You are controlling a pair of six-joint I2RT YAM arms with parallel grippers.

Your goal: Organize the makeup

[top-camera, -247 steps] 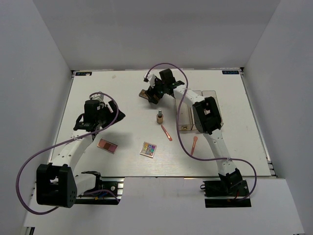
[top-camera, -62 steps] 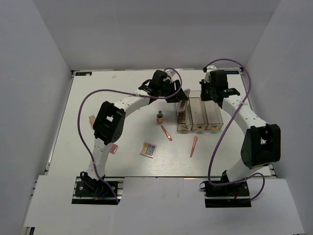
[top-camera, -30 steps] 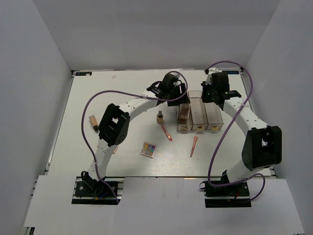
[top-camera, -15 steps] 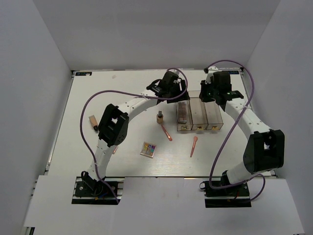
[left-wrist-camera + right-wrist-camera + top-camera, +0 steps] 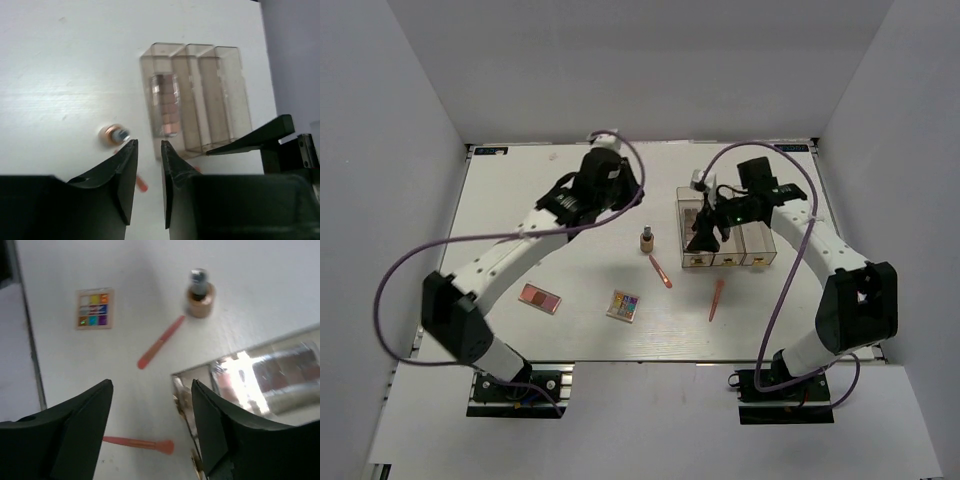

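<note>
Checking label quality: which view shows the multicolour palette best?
Right wrist: the multicolour palette lies unobstructed, its separate colour pans readable. Top external shows it small; left wrist misses it.

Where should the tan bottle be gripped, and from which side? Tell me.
Probably grip the tan bottle by its round body, below the narrower dark cap, coming straight down: it stands upright. Stay clear of the coral stick lying just nearer the arms.
</note>
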